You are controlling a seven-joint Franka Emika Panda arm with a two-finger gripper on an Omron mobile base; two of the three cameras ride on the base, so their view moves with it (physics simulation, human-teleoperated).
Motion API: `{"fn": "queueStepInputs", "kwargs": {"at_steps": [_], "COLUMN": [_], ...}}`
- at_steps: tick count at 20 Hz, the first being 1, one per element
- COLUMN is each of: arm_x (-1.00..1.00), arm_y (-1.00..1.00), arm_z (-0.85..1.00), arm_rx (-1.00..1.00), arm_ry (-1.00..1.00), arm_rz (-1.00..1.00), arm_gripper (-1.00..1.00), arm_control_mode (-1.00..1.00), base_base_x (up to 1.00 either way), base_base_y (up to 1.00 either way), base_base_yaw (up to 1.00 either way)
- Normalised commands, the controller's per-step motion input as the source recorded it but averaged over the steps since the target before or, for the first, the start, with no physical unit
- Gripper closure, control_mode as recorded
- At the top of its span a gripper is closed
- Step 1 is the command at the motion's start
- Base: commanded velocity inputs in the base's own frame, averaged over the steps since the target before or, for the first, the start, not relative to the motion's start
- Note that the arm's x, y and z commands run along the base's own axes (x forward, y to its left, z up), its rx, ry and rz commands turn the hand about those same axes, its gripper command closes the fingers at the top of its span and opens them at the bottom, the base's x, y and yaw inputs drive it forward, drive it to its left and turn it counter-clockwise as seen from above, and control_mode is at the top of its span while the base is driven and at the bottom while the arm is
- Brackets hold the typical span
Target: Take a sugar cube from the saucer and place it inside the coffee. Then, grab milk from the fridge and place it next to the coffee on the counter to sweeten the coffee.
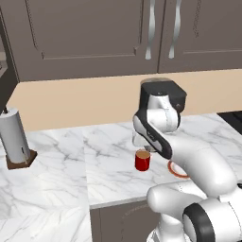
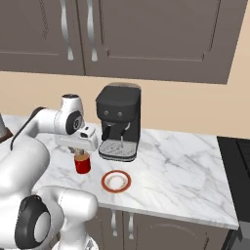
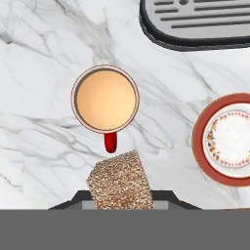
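Note:
My gripper [image 2: 80,150] hangs just above the coffee [image 2: 83,165], a small red cup on the white marble counter [image 2: 176,166]. It is shut on the sugar cube [image 3: 119,180], which looks large and speckled beige close to the hand camera. In the hand view the cube sits just off the rim of the coffee [image 3: 105,99], on its handle side. The liquid in the cup looks light brown. The saucer [image 3: 227,139], white with a red rim, lies bare to the right of the cup [image 1: 142,160]. The milk and the fridge are out of view.
A black coffee machine [image 2: 118,122] stands right behind the cup, its grey drip tray [image 3: 195,22] close to it. A paper towel roll [image 1: 14,139] stands at the far left. A dark stove top [image 2: 239,161] borders the counter on the right. Cabinets hang overhead.

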Motion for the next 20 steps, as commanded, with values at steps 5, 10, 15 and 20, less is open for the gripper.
{"fn": "queueStepInputs", "kwargs": {"at_steps": [5,10,15,20], "arm_x": [0.26,0.31,0.24,0.02], "arm_y": [0.22,0.03,0.0,0.0], "arm_z": [-0.23,-0.2,-0.17,-0.2], "arm_rx": [-0.02,0.0,0.0,0.0], "arm_ry": [0.01,0.0,0.0,0.0], "arm_rz": [-0.02,-0.01,0.0,0.0], "arm_gripper": [1.0,1.0,1.0,1.0], "arm_control_mode": [-1.0,-1.0,-1.0,-1.0], "base_base_x": [0.0,0.0,0.0,0.0], "base_base_y": [0.0,0.0,0.0,0.0], "base_base_yaw": [0.0,0.0,0.0,0.0]}}
